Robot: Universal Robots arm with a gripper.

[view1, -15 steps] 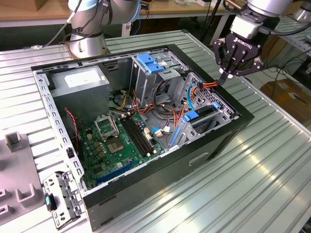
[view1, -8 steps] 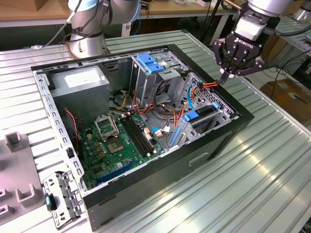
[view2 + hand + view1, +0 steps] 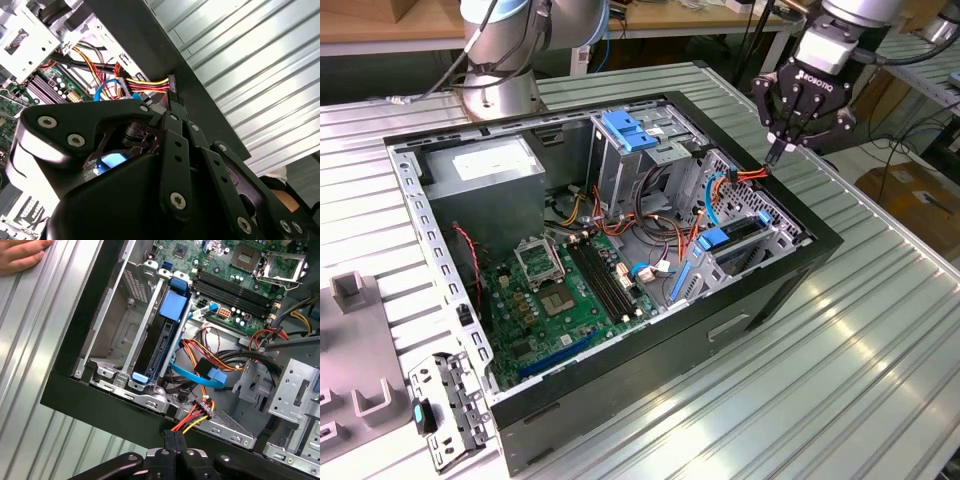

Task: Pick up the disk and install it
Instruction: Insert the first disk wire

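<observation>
The disk (image 3: pixel 174 305) stands on edge in the drive bay at the case's corner, and its blue bracket and dark edge show in the first wrist view. In the exterior view the disk (image 3: pixel 732 238) sits in the bay at the exterior view's right. My gripper (image 3: pixel 775 152) hovers over the case's far right rim, just beyond that bay. Its fingers are shut on the black end connector (image 3: pixel 172 81) of a red, yellow and orange power cable (image 3: pixel 191 419). The gripper (image 3: pixel 174 436) is a short way from the disk.
The open computer case (image 3: pixel 750 300) lies on a ribbed metal table (image 3: pixel 880 330). Inside it are the motherboard (image 3: pixel 565 290), a grey power supply box (image 3: pixel 485 172), an upright drive cage with a blue tab (image 3: pixel 628 128) and loose blue and orange cables. A person's hand (image 3: pixel 20 255) rests on the table.
</observation>
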